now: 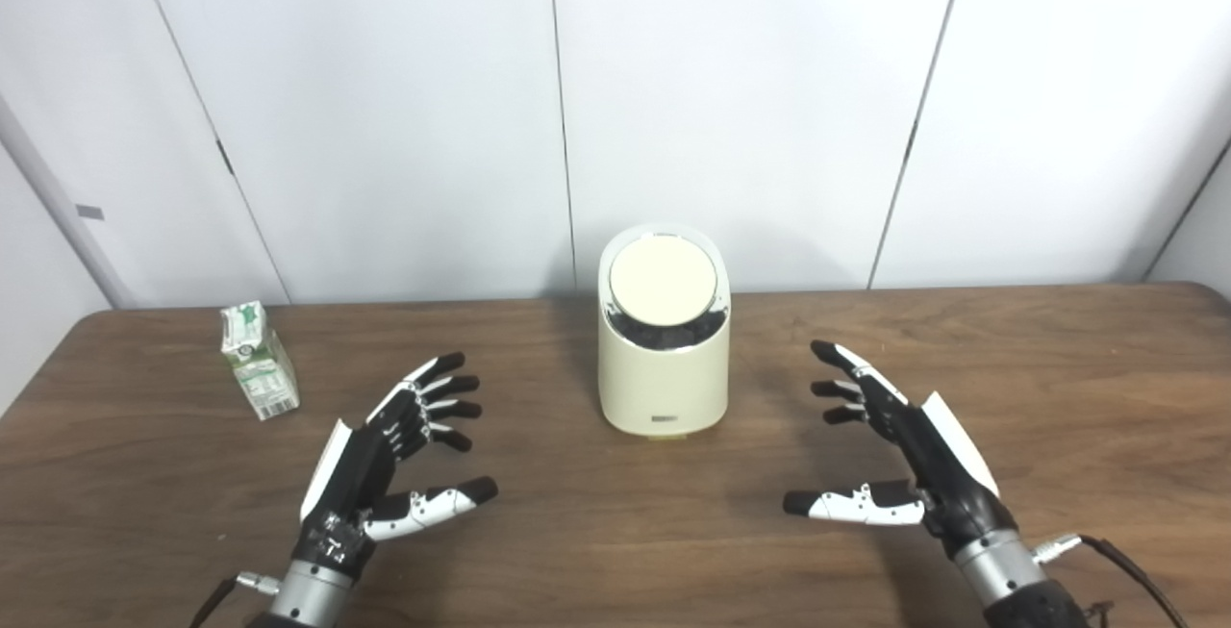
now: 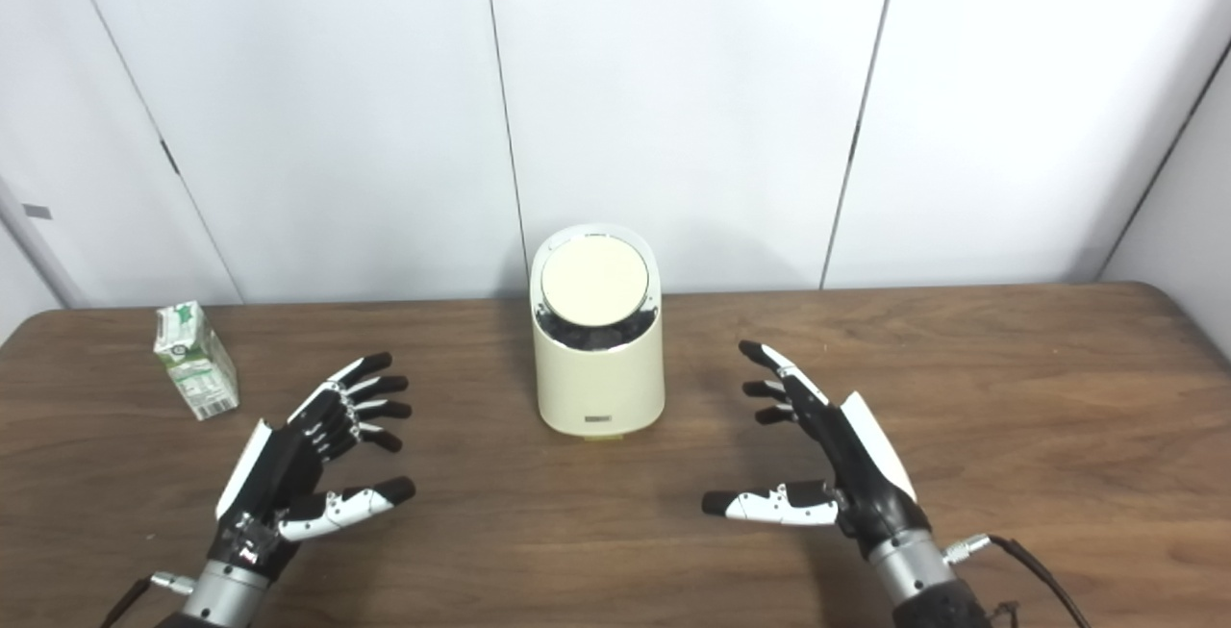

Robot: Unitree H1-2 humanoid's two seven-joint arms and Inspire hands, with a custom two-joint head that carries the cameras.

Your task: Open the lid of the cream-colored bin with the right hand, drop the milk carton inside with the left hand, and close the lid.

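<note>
Bin [image 1: 663, 368] lid [image 1: 663, 285] shut (contents hidden), carton [image 1: 258, 360] apart; left hand [image 1: 385, 460] & right hand [image 1: 899, 436] splayed, empty.

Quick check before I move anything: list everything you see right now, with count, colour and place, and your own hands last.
bin: one, cream-coloured, upright at table centre, near the wall
lid: one, cream disc, closed on the bin's slanted top
milk carton: one, white and green, upright, far left of the table
table: one, dark brown wood
wall: white panels behind the table
left hand: one, black and white, open, left of the bin
right hand: one, black and white, open, right of the bin
</note>
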